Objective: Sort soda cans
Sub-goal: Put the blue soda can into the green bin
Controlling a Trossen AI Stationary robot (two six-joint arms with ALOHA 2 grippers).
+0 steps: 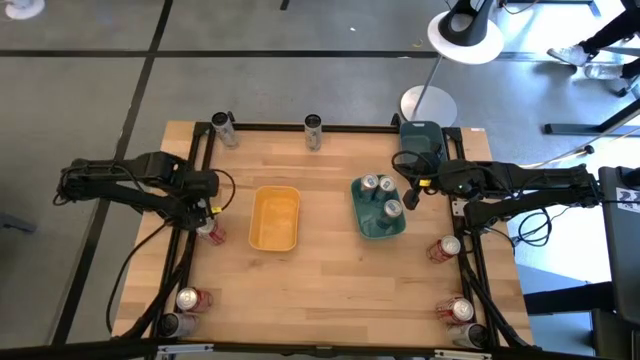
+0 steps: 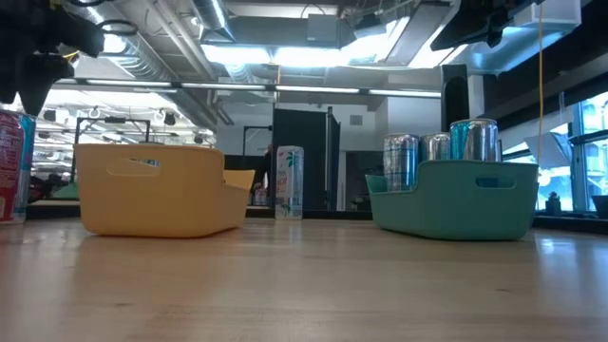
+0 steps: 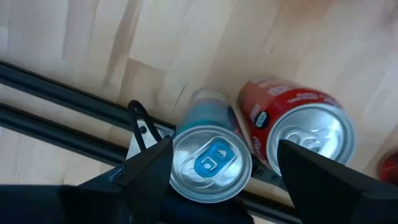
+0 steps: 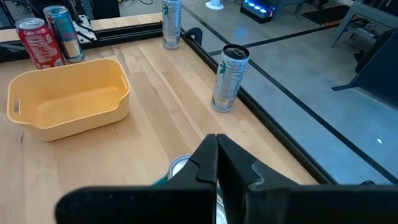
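At the table's left edge a silver-teal soda can (image 3: 211, 163) stands upright next to a red soda can (image 3: 305, 134). My left gripper (image 3: 224, 171) hangs open above them, pointing down, one finger (image 3: 149, 171) on each side of the teal can's top, clear of it. In the low view it (image 2: 38, 57) shows above the red can (image 2: 9, 161). Three silver-teal cans (image 1: 380, 195) stand in the teal tray (image 1: 378, 228). My right gripper (image 4: 216, 163) is shut and empty above that tray's far right corner. The yellow tray (image 1: 275, 218) holds nothing.
Two cans (image 1: 225, 128) (image 1: 313, 130) stand at the far edge. More cans stand at the right edge (image 1: 445, 248), the near right corner (image 1: 460, 312) and the near left corner (image 1: 188, 300). A black frame rail (image 1: 195, 170) runs round the table.
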